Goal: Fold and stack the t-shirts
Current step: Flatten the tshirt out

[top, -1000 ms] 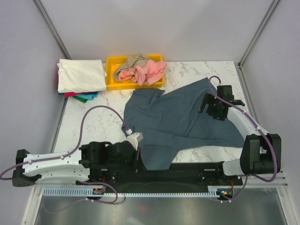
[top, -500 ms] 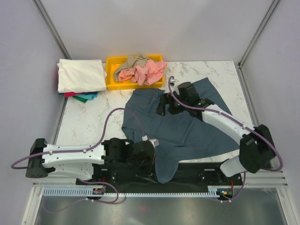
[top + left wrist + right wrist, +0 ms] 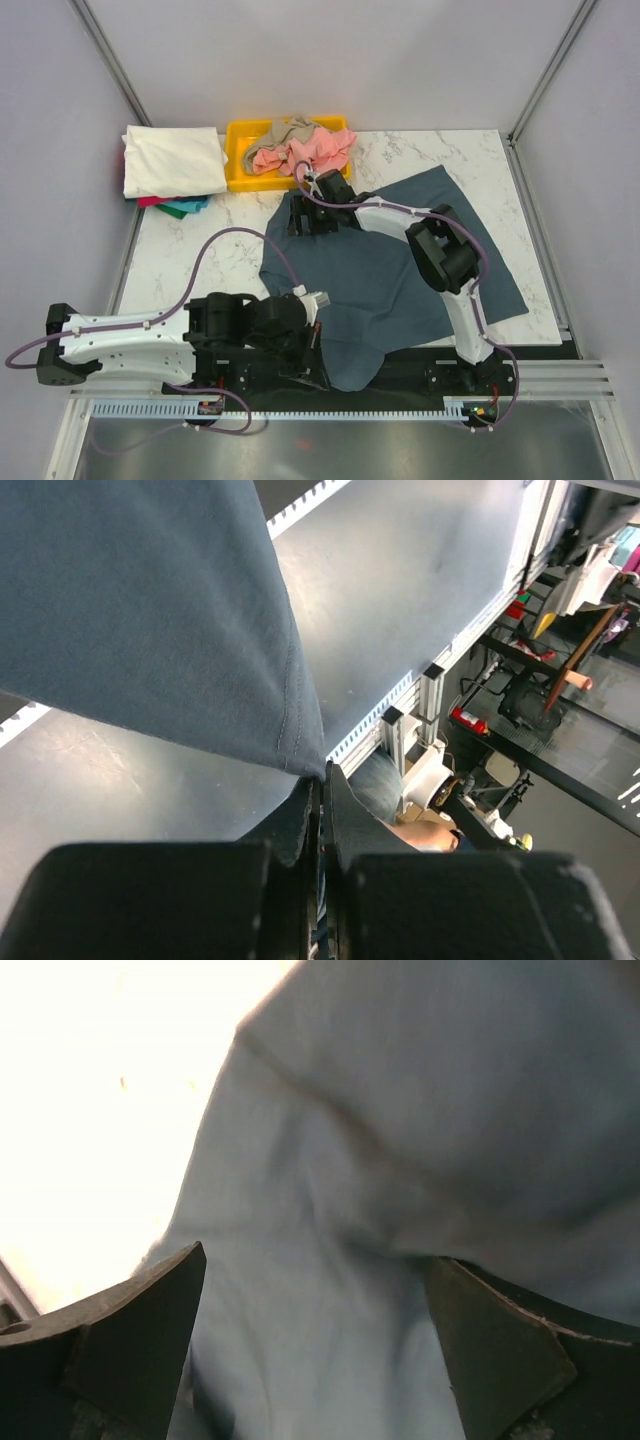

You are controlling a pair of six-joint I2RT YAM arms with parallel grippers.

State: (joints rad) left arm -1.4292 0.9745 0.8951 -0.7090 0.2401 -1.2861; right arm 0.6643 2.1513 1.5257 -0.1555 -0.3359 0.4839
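The large slate-blue t-shirt lies spread over the middle of the marble table, and its near part hangs over the front edge. My left gripper is shut on the shirt's near-left hem; the left wrist view shows the fingertips pinching the blue hem. My right gripper is open just above the shirt's far-left part, near the yellow bin. In the right wrist view its fingers stand wide apart with blue fabric between them. Folded shirts are stacked at the far left, cream-white on top, red and teal below.
A yellow bin at the back holds a crumpled salmon-pink shirt and a tan shirt. The left arm's cable arches over the table's left part. Frame posts stand at the back corners.
My right arm has swept from the shirt's right side across it to its far-left part. My left gripper has moved a little right and nearer with the hem; the shirt has shifted.
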